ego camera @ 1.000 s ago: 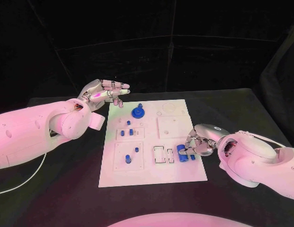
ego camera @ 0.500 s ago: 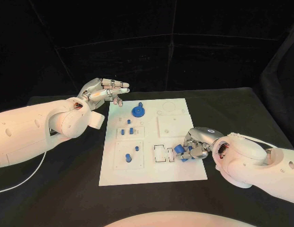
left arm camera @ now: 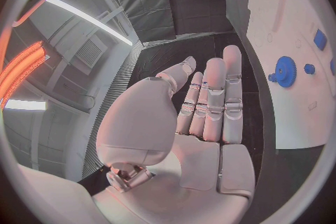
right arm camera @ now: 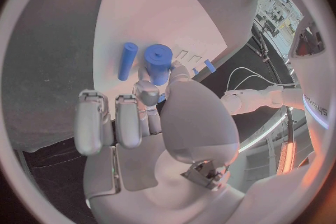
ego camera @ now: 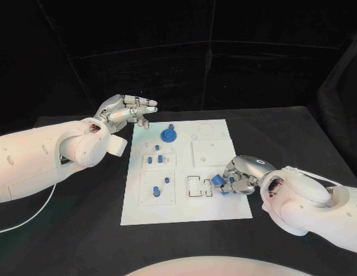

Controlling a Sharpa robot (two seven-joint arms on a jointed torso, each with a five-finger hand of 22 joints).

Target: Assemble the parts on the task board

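At board's point(ego camera: 187, 213) near right edge, right robot hand point(ego camera: 238, 177) pinched blue peg point(right arm camera: 158, 63) upright, likely to seat it in slot. Second peg point(right arm camera: 127, 60) lay beside. Left robot hand point(ego camera: 127, 112) hovered released, fingers extended, off board's far corner on counter point(ego camera: 79, 230), keeping clear.

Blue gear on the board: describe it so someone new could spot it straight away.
Start at the white task board in the middle of the black table and go to its far end, nearest the raised left hand. The blue gear sits there, a toothed round disc with a small knob beside it. It is the widest blue part; the others are small pegs and blocks.
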